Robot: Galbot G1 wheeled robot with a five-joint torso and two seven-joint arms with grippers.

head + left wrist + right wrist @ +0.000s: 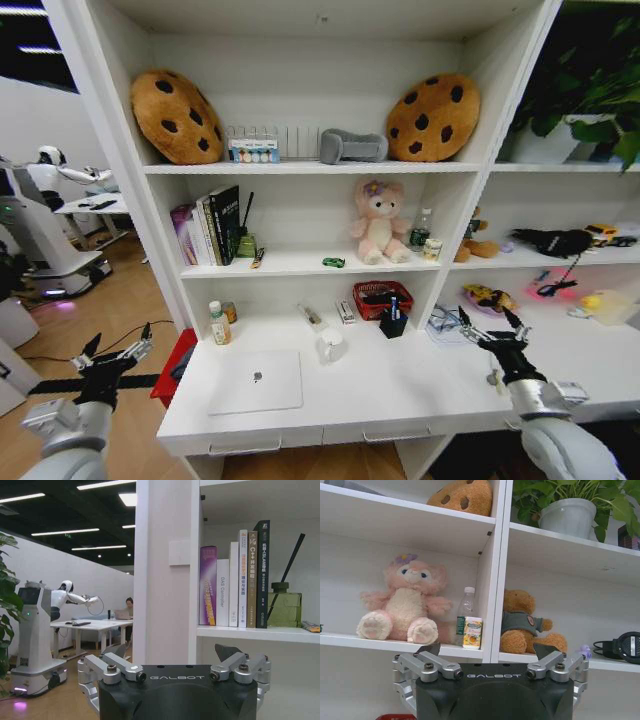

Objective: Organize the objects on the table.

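Observation:
On the white table (400,385) a closed silver laptop (255,381) lies front left, a white mug (330,346) by its back right corner. A black holder (393,322) with something blue in it stands beside a red basket (383,298) at the back. A tiny green toy car (333,262) is parked on the shelf above. A small yellow-and-white tin (472,632) stands by a clear bottle (466,611) on that shelf. My left gripper (120,340) hovers open off the table's left end. My right gripper (487,318) is open above the table's right part. Both hold nothing.
A bottle (219,323) and a small jar (231,312) stand back left on the table. Shelves carry books (240,580), a pink plush (407,600), a brown bear (522,622), cookie cushions (178,115) and a potted plant (567,515). A red box (175,365) sits left of the table.

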